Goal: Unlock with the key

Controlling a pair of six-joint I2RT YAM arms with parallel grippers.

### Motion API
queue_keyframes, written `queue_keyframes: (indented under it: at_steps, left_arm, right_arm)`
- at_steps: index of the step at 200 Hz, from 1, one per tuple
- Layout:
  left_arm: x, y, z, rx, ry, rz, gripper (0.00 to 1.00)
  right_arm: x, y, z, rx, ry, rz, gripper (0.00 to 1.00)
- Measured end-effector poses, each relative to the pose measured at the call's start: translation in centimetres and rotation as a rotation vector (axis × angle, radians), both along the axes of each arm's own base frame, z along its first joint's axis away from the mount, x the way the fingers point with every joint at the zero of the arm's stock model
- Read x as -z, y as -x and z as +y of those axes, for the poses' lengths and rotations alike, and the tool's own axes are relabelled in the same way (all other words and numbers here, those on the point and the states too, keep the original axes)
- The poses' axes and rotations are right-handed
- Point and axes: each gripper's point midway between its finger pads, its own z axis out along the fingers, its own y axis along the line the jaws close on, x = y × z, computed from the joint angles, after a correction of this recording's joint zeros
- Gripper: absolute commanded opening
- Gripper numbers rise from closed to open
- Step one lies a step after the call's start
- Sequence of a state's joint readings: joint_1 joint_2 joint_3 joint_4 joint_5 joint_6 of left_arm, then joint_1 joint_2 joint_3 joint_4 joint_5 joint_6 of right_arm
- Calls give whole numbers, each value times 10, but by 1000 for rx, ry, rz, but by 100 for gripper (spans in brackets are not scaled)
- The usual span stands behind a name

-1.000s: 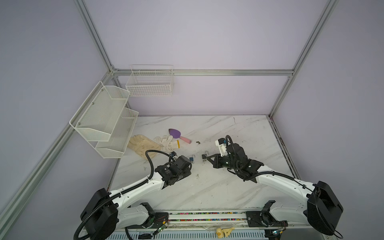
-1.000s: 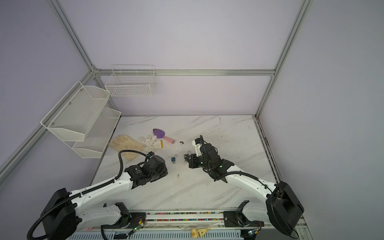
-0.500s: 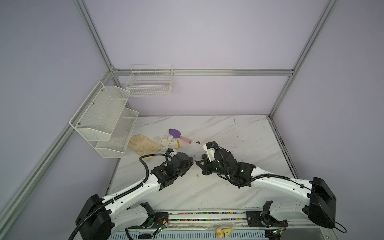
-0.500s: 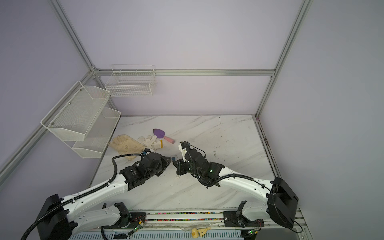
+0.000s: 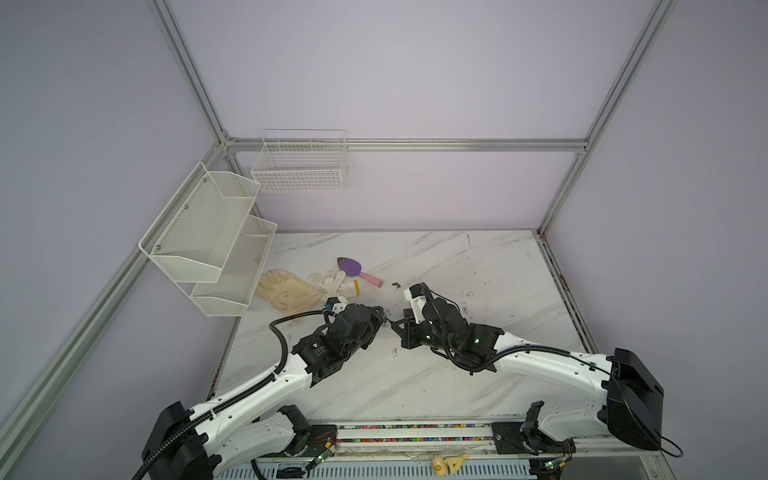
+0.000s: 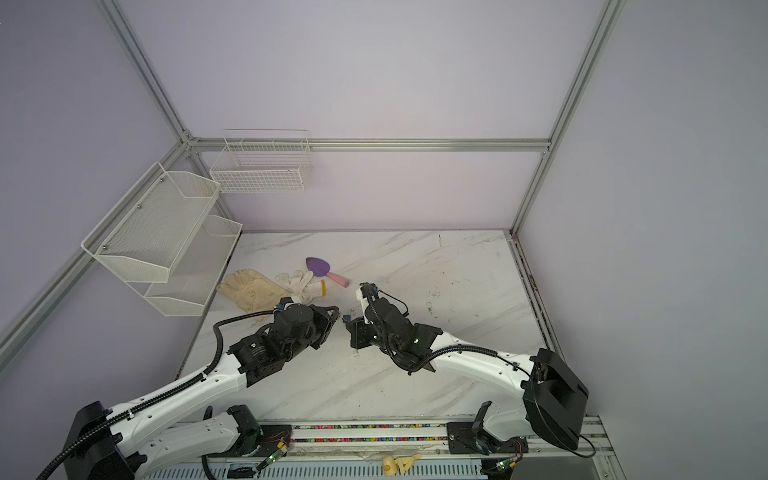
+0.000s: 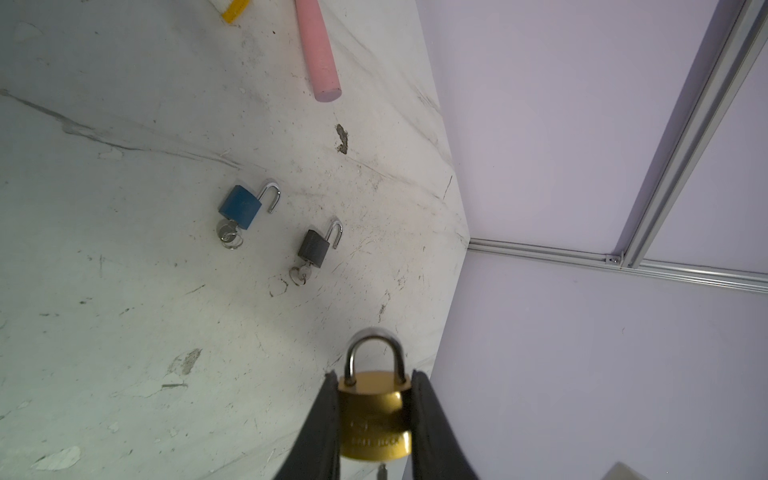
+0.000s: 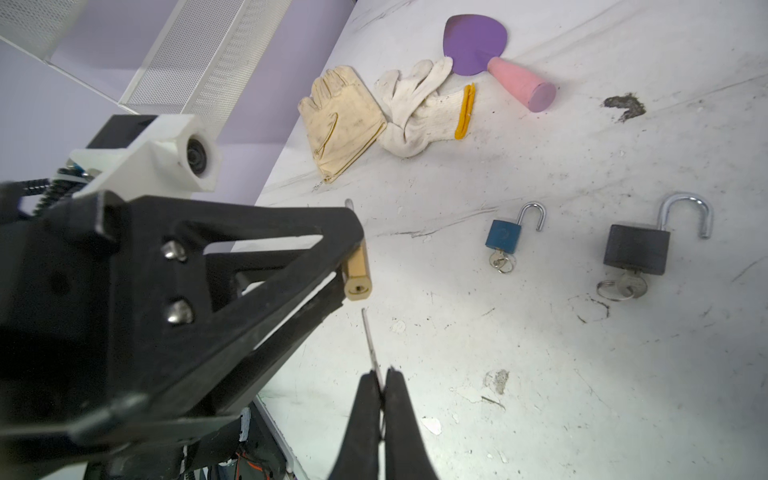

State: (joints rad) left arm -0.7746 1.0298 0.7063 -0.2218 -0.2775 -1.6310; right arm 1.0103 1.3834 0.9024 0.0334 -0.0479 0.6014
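While the left gripper (image 7: 376, 380) is clamped on the two narrow sides of the brass padlock (image 7: 374, 419), the lock is held clear of the marble-patterned table (image 7: 124, 332) near its middle, with the rounded steel shackle seated in the body. The body is polished yellow metal with rounded corners. Its underside, seen in the right wrist view, carries a round keyway. The right gripper (image 8: 381, 380) is pinched tight on the head of the key (image 8: 369, 336). The key's thin silver blade projects towards that keyway, with the tip just short of it and not touching. On the scuffed, scratched tabletop beyond lie a blue padlock (image 8: 504, 236) and a black padlock (image 8: 636, 249), each with its shackle swung open and a ringed key in its base. Farther off are a cream leather glove (image 8: 340, 120), a white knit glove (image 8: 419, 112) with a yellow cuff edge touching it, and a trowel (image 8: 473, 43) with a flat purple blade and a tapered pink handle. Lettering on the brass face is too blurred to read
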Motion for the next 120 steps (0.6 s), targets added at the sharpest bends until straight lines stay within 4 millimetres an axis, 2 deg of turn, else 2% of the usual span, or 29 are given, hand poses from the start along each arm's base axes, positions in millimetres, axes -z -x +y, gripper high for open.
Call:
queue_keyframes:
  at_steps: [35, 120]
  left_arm:
    - [-2, 0, 1, -8, 13, -5, 0]
    - [0, 0, 4, -18, 8, -9, 0]
  right_arm:
    - [8, -3, 4, 4, 15, 7, 0]
    - [-2, -7, 10, 4, -11, -9, 0]
